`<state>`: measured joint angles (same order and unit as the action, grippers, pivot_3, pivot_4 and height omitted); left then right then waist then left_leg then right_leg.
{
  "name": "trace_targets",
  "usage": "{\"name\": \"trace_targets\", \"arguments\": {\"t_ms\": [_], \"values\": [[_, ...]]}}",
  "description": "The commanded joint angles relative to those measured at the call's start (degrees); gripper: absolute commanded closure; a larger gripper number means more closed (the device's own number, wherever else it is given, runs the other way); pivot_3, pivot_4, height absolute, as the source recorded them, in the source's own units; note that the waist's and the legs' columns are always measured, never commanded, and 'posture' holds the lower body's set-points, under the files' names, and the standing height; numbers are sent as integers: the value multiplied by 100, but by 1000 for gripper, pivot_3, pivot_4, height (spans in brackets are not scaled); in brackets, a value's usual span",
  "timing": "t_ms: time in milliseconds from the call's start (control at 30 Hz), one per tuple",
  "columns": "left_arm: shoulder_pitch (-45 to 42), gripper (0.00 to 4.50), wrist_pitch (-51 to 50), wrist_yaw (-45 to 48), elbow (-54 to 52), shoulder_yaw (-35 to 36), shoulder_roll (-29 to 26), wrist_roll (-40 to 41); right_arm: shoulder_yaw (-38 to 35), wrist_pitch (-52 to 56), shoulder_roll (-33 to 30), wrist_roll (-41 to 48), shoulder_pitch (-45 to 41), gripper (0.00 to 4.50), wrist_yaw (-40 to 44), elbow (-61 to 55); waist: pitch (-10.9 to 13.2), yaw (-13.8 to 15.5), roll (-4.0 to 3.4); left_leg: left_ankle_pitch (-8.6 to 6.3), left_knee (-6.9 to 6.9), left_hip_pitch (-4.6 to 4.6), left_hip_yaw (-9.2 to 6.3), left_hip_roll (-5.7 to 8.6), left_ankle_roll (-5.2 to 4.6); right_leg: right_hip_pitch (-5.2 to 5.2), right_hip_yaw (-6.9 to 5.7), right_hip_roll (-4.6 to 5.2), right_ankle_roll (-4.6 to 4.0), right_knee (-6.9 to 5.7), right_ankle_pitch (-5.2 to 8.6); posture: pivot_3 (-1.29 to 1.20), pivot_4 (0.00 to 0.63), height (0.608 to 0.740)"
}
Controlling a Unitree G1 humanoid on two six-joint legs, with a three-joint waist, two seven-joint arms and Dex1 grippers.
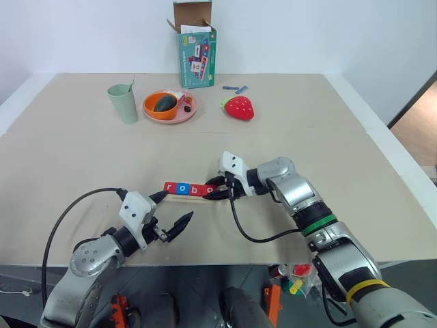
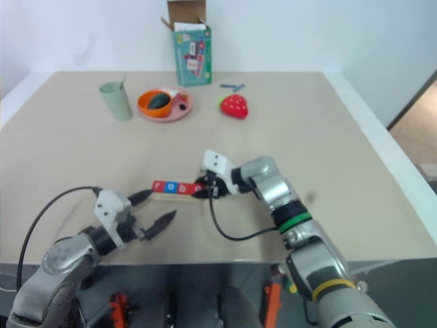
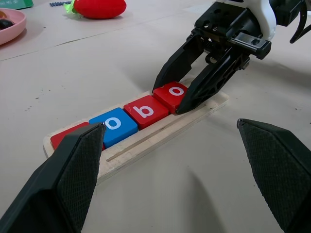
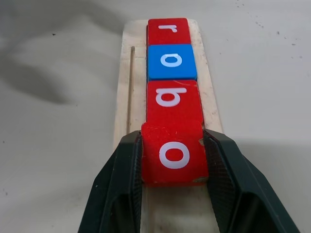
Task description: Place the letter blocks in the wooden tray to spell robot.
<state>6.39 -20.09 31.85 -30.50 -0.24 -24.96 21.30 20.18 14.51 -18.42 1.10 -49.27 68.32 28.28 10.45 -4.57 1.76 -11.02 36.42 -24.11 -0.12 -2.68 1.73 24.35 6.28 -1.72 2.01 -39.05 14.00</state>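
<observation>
The right claw (image 4: pixel 174 187) pinches a red "o" block (image 4: pixel 174 154) between its two black fingers (image 4: pixel 119 184), holding it over the tray (image 4: pixel 206 92) right behind the red "b" block (image 4: pixel 172 97). Ahead of that sit a blue "o" block (image 4: pixel 171 60) and a red "r" block (image 4: pixel 168 30), so the row reads r, o, b, o along the pale wood strip, with a thin groove running beside the tiles. The tray's near end past the held tile is bare wood.

The left claw (image 1: pixel 175 213) hangs spread wide, holding nothing, just short of the tray's "r" end and near the table's front edge.

The tray lies on a wide beige table (image 1: pixel 328 137) with a seam crossing it. At the far side stand a green cup (image 1: pixel 123 102), a pink plate (image 1: pixel 188 113) carrying an orange bowl (image 1: pixel 160 104), a strawberry toy (image 1: pixel 239 108), some blue sticks (image 1: pixel 234 88) and an open teal box (image 1: pixel 196 57). Behind is a plain white wall (image 1: pixel 328 34); wooden floor (image 1: pixel 420 130) shows at the right.
</observation>
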Motion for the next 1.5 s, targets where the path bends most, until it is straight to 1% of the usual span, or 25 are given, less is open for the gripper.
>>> {"name": "trace_targets", "arguments": {"t_ms": [33,233,300,333,367,400,500,533,600,667,733,800,867,933,1000,1033,1067,1133,1233,1367,1400,1500], "values": [[-17,0,67,-2,-231,0,-35,-16,12,-131,33,-80,-165,3289,-22,89,0,0,0,0,0,0,0,0,0,0,0,0,0,0,0,0,150,740],[-38,0,46,-40,-245,-42,-14,-26,-36,-225,91,-128,-276,3289,-68,378,0,-1,0,0,0,2,1,0,0,-1,1,0,0,0,-1,0,150,740],[-40,0,41,-43,-245,-49,-17,-25,-41,-270,92,-126,-290,2209,-55,424,0,-1,0,0,0,2,1,0,0,-1,0,0,-2,0,-2,0,150,740],[-45,0,37,-44,-243,-51,-20,-23,-44,-274,88,-126,-298,1919,-52,439,0,-1,0,0,0,2,0,0,0,-1,0,0,-2,0,-2,0,150,740],[-48,0,38,-45,-240,-55,-21,-23,-45,-280,86,-126,-303,1513,-51,454,0,-1,0,0,0,2,1,0,0,-1,0,0,-2,0,-2,0,150,740],[-46,0,35,-40,-237,-60,-27,-23,-59,-268,79,-112,-307,1215,-52,455,0,-1,0,0,0,2,1,0,0,-1,1,0,-2,0,-2,0,150,740],[-55,0,29,-30,-223,-73,-38,-20,-105,-203,60,-70,-314,122,-67,427,0,-1,0,0,0,2,1,0,0,-1,1,1,-1,0,-1,0,150,740],[-58,0,31,-28,-218,-78,-42,-23,-128,-194,53,-50,-310,41,-75,387,0,-1,0,0,0,2,1,0,0,-1,1,0,-1,0,0,0,150,740],[-60,0,32,-30,-218,-88,-46,-25,-267,-73,46,56,-338,41,-146,252,0,0,0,0,-1,1,1,0,0,-1,0,0,-1,0,1,0,150,740],[-70,0,80,36,-216,-117,-80,-36,-626,294,-3,301,-475,41,-358,45,0,2,-1,0,-1,0,0,0,0,-1,0,0,-1,0,1,0,150,740],[-80,0,142,252,-271,-242,-196,-35,-1172,633,-149,580,-583,41,-744,-192,1,4,-1,0,0,-3,0,1,0,1,0,2,-1,0,0,0,150,740],[-64,0,142,528,-373,-391,-325,61,-1546,883,-427,696,-472,41,-988,-478,1,7,-1,0,1,-8,0,3,0,3,1,4,0,0,0,0,150,740],[-79,0,136,804,-465,-533,-514,84,-1788,1072,-881,595,-37,41,-1277,-893,0,51,0,0,1,-12,-3,7,0,2,-1,9,7,2,7,0,150,740],[-90,0,138,951,-490,-593,-623,89,-1902,1270,-1124,531,272,41,-1547,-1202,-3,76,4,-3,-2,-13,-6,14,4,0,-7,20,7,3,21,0,150,740],[-215,0,164,1092,-419,-668,-715,31,-2230,1579,-1389,389,1078,41,-2103,-1899,-3,64,5,-10,-2,-11,-1,13,10,-2,-2,19,6,5,27,0,150,740],[-282,0,169,1135,-372,-680,-728,24,-2402,1882,-1417,338,1413,41,-2437,-2271,-4,69,7,-11,-7,-12,-1,13,9,0,-1,19,8,5,28,0,150,740],[-324,0,177,1168,-332,-685,-735,22,-2549,2150,-1394,325,1688,41,-2726,-2616,-3,71,4,-15,-8,-11,-7,12,8,-1,-5,17,6,4,35,0,150,740],[-383,0,226,1216,-237,-728,-734,-20,-2834,2786,-1126,451,2184,41,-3256,-3407,0,55,-5,-16,-15,-14,-6,12,6,9,-2,16,5,0,36,0,150,740],[-420,0,290,1265,-154,-804,-724,-62,-2986,3275,-675,435,2697,41,-3971,-4295,0,-41,-9,-17,-19,-6,7,2,6,18,13,3,0,-4,29,0,150,740],[-486,0,310,1321,-93,-873,-723,-79,-3046,3740,-202,415,3000,41,-4627,-4823,-1,-40,-8,-11,-10,3,-4,-1,2,4,4,-5,-10,-4,18,0,150,740],[-503,0,320,1337,-67,-875,-728,-82,-3004,3779,-135,412,3067,41,-4708,-4896,-1,-37,-8,-10,-8,3,-5,-1,2,4,4,-4,-25,-4,24,0,150,740],[-531,0,362,1401,12,-877,-746,-98,-2927,3963,20,465,3176,41,-4877,-5061,-1,-31,-7,-2,-1,0,5,5,4,2,10,6,-29,-1,26,0,150,740]]}}
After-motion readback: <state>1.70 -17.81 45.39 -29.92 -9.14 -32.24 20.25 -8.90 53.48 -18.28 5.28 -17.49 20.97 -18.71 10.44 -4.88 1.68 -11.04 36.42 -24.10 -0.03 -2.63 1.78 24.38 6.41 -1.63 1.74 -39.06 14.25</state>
